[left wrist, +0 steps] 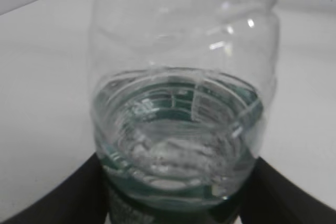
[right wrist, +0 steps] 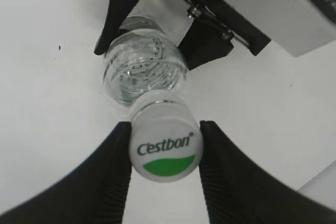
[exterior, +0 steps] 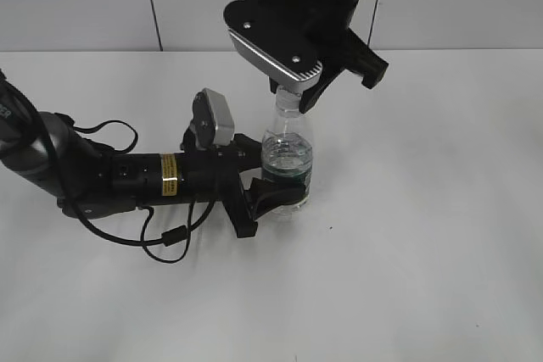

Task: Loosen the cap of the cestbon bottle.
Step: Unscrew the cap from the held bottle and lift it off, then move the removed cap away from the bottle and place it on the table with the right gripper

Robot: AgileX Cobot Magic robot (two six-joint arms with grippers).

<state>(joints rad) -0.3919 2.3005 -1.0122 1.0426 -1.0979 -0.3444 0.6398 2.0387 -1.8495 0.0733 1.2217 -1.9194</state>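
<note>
While upright, one cestbon bottle (exterior: pixel 287 157), one cap (right wrist: pixel 164 148), two grippers clamping.

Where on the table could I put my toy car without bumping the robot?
The table is bare right of the cestbon bottle and along the front edge. It is crowded in the middle: the left gripper hugs the bottle, the right gripper pinches the cap, and the left arm's cables trail beside them.
</note>
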